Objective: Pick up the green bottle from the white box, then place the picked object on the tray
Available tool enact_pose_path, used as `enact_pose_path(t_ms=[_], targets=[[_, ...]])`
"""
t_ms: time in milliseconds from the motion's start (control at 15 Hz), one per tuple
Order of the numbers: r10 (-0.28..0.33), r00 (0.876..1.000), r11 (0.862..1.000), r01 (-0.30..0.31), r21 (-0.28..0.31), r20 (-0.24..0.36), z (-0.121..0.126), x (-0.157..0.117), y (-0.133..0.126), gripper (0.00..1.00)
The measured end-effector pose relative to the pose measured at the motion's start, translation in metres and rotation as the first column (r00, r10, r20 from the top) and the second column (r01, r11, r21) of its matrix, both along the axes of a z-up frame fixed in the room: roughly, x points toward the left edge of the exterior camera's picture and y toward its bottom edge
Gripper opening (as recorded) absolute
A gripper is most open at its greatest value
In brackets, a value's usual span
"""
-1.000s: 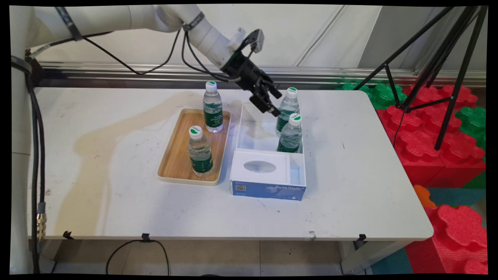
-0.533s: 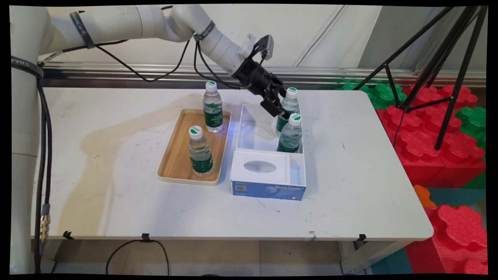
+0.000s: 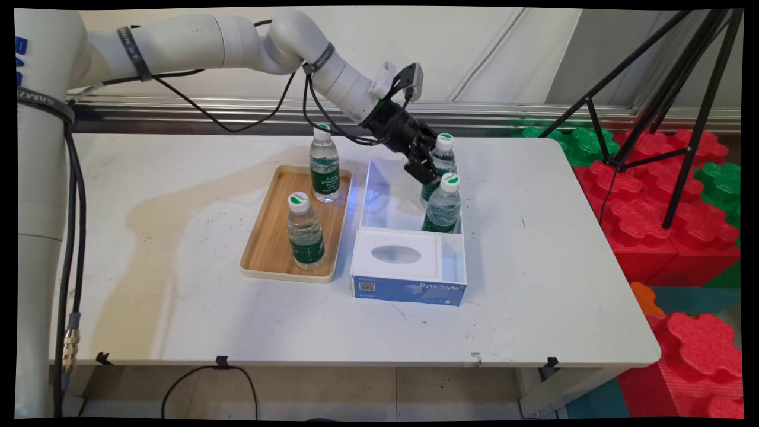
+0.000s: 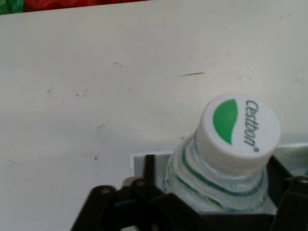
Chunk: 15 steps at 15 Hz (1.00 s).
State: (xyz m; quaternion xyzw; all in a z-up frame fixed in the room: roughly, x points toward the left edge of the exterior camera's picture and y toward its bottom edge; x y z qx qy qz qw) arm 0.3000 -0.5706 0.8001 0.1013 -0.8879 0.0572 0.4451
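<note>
Jaws (image 3: pixel 428 172) are hanging beside two bottles in the box (image 3: pixel 379 204), the near bottle (image 3: pixel 443 204) at their five o'clock, their spread fully open.

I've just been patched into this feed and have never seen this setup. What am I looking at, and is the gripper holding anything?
The white jointed machine is a robot arm ending in a black gripper. The wide picture comes from a fixed camera above the white table. The close-up comes from a camera on the hand, looking along the gripper.

On the table, a wooden tray carries two water bottles. Beside it, an open white box holds two more.

The gripper sits at the far bottle in the box. In the close-up a bottle's white cap is at the lower right. The gripper is not closed on it.
</note>
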Motion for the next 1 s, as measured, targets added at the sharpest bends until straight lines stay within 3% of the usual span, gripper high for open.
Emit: enact_pose_path(t_ms=[67,533,1000], targets=[[0.0,1.0,1.0,0.0,-0.003,-0.001,-0.001,-0.001,0.0,0.0],[0.016,1.0,1.0,-0.016,0.004,-0.027,0.002,-0.004,0.003,0.0],[0.072,0.996,0.997,-0.071,0.012,-0.055,0.048,0.007,0.009,0.0]])
